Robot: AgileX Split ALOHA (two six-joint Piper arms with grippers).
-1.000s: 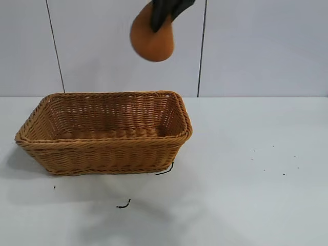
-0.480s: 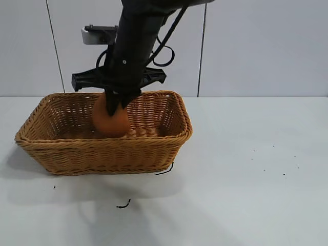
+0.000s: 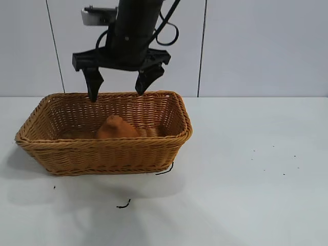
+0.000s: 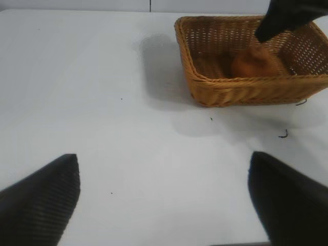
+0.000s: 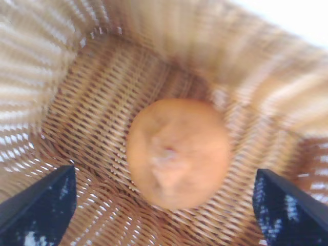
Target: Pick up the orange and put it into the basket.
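orange dropped into basket | right gripper raised, open

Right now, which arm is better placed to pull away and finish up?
The right. Its open hand hangs directly above the basket, with the orange already lying free inside, so it only needs to lift clear. The left hand is open over bare table, away from the basket.

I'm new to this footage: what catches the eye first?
The big wicker basket at the table's left, with the orange lying on its floor. Right above it hangs the right gripper, fingers wide open and empty. The left gripper hovers open over bare table, apart.
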